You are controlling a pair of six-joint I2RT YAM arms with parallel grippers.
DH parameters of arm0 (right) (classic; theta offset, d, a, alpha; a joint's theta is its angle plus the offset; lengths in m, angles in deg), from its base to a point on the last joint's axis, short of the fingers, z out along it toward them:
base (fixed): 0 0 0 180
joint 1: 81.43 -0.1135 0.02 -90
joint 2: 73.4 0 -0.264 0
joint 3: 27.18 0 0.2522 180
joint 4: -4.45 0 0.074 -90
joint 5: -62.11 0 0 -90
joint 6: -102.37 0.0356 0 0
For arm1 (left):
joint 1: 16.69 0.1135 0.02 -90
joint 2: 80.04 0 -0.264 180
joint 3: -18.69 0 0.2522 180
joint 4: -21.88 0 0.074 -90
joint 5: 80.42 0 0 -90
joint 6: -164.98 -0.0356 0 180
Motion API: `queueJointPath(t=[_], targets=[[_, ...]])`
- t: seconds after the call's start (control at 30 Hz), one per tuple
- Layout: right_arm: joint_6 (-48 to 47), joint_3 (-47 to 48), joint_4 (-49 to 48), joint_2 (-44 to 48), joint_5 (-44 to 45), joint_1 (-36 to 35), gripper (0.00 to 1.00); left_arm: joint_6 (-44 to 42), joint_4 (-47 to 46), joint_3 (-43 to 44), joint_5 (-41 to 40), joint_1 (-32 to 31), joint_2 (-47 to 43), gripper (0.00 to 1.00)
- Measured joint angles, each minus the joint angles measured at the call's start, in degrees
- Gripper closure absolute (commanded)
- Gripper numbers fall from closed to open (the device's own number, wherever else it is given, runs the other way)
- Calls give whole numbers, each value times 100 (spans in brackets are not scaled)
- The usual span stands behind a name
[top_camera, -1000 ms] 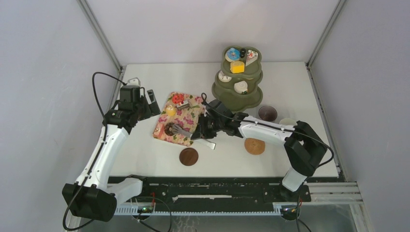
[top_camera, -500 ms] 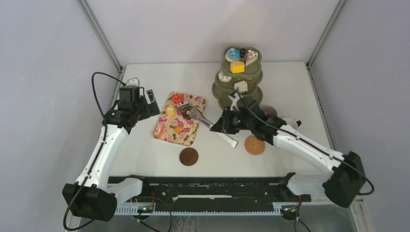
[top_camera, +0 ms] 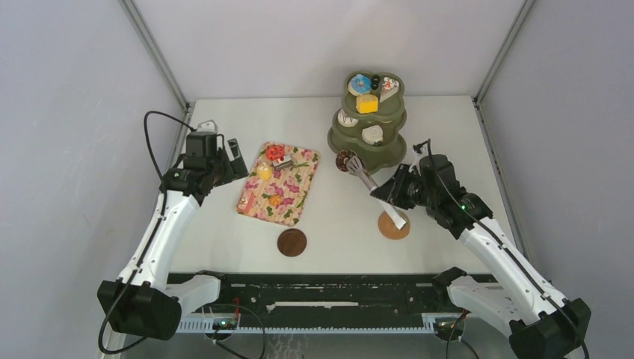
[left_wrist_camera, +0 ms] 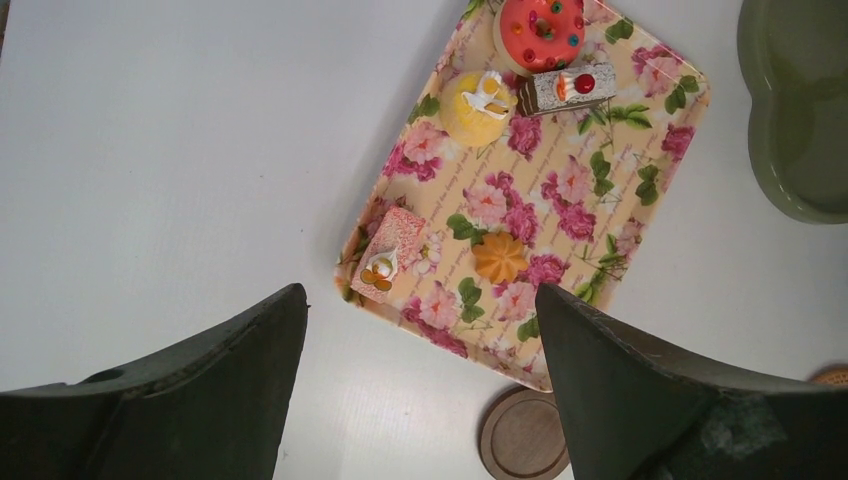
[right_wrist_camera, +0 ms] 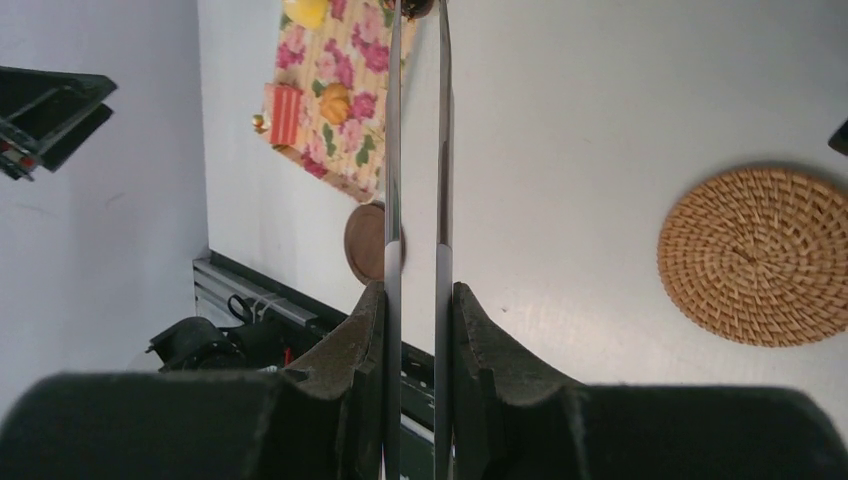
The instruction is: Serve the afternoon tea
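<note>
My right hand (right_wrist_camera: 420, 300) pinching long thin metal tongs (top_camera: 365, 176); dark brown toy donut (top_camera: 345, 160) in tong tips, just beside lowest tier of olive-green tiered stand (top_camera: 389, 155). Risk: pinch slackens, donut drops short; tips bump stand. My left hand (top_camera: 230, 158) spread, well left of stand.

Tray (left_wrist_camera: 600, 200): cream-yellow, pink roses, green leaves.
Donut (left_wrist_camera: 541, 25): red, speckled.
Cube (top_camera: 366, 103): yellow.
Stand (top_camera: 389, 153): olive green.
Wooden coaster (top_camera: 291, 242): dark brown.
Woven coaster (right_wrist_camera: 765, 255): tan.
Tongs (right_wrist_camera: 392, 150): silver.
Worktop (top_camera: 336, 217): white.
</note>
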Motion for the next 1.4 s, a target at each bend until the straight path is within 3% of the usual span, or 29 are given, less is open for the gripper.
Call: queueJointPath(t=[0.3,0.83,1.27,1.33,1.4], targets=[[131,-590,-275,-363,-208,372,100,-2,-39,0,0,0,0,11],[1456,-890,-3119,-1967,153,754,100,-4,-46,0,4,0,48,12],[1996,-776,-4605,-3484,33,940,98,-7,-28,0,-4,0,48,12],[2068,-691,-4725,-3733,28,907,91,-9,-26,0,-7,0,48,12],[2138,-610,-4817,-3915,59,857,77,-13,-26,0,-9,0,48,12]])
